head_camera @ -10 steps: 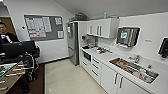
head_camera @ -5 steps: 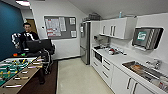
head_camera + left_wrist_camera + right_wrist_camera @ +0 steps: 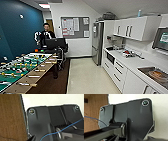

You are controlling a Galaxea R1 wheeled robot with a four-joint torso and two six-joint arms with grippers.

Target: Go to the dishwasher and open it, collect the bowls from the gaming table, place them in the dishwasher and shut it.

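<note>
The gaming table (image 3: 30, 80), with a green field and rods with handles, stands at the left of the head view. Small orange and green objects (image 3: 38, 50) sit at its far end; whether they are bowls is too blurred to tell. White lower cabinets (image 3: 119, 73) run under the counter on the right, with one dark panel (image 3: 110, 58) close to the fridge. I cannot pick out the dishwasher among these fronts. Both wrist views look down past the robot's dark plate at brown wood grain and a pale surface (image 3: 160, 112).
A person (image 3: 46, 35) stands behind a dark control rig (image 3: 55, 43) past the table's far end. The tall steel fridge (image 3: 98, 42) stands at the back. A counter with a sink (image 3: 156, 74) lines the right, with white wall cupboards above. Pale floor (image 3: 87, 77) runs down the middle.
The whole head picture has shifted right, so the camera has turned left. More of the gaming table now shows, and the person sits nearer the picture's middle.
</note>
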